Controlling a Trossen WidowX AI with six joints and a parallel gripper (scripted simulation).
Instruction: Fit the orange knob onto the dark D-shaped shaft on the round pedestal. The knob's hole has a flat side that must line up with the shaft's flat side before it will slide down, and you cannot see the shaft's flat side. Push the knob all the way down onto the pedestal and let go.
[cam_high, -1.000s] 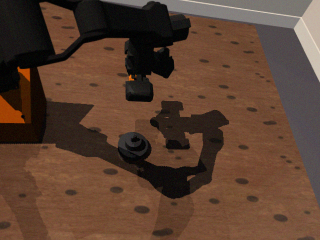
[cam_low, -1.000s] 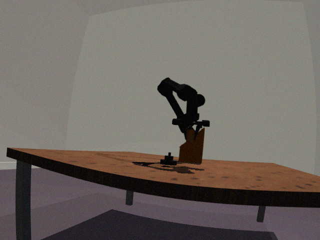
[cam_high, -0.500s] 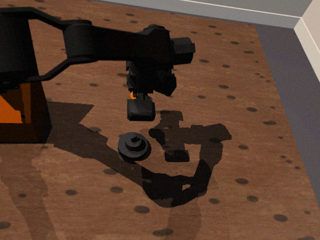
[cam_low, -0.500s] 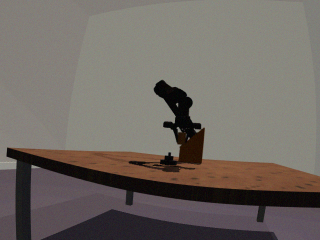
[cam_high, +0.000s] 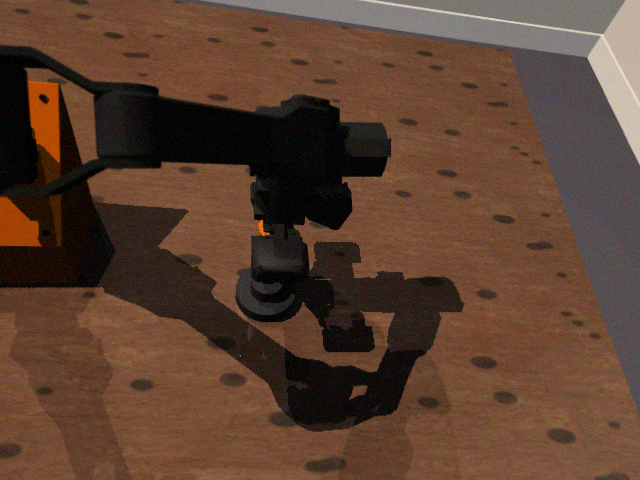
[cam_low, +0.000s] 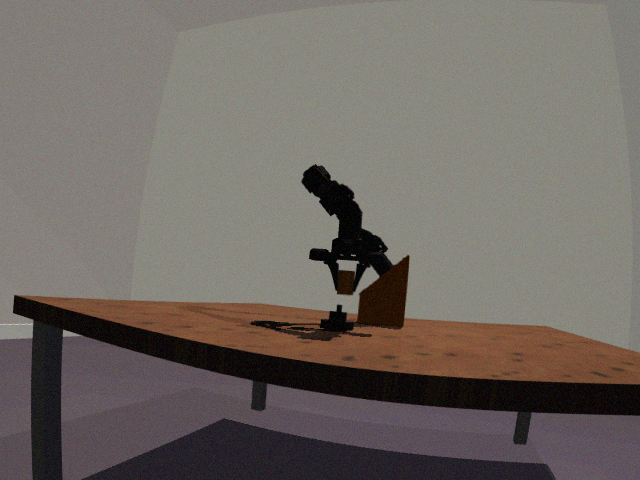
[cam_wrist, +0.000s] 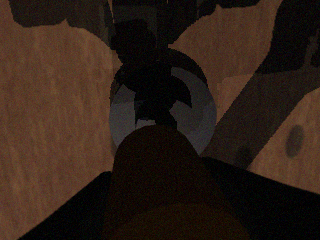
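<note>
The orange knob (cam_high: 262, 227) (cam_low: 345, 282) (cam_wrist: 160, 175) is held upright between the fingers of my gripper (cam_low: 346, 283), which is shut on it. In the top view the gripper hides most of the knob. The round dark pedestal (cam_high: 269, 311) (cam_low: 330, 324) (cam_wrist: 200, 117) stands on the table. Its shaft (cam_low: 339, 308) points up just below the knob, slightly to the left of the knob's middle in the exterior view, with a visible gap between them. In the wrist view the knob covers the pedestal's near edge. The knob's hole and the shaft's flat side are hidden.
The orange and dark arm base (cam_high: 46, 222) (cam_low: 385, 299) stands to the left of the pedestal in the top view and to the right in the exterior view. The arm's shadows fall across the wooden table (cam_high: 180, 439) (cam_low: 454, 366) around the pedestal.
</note>
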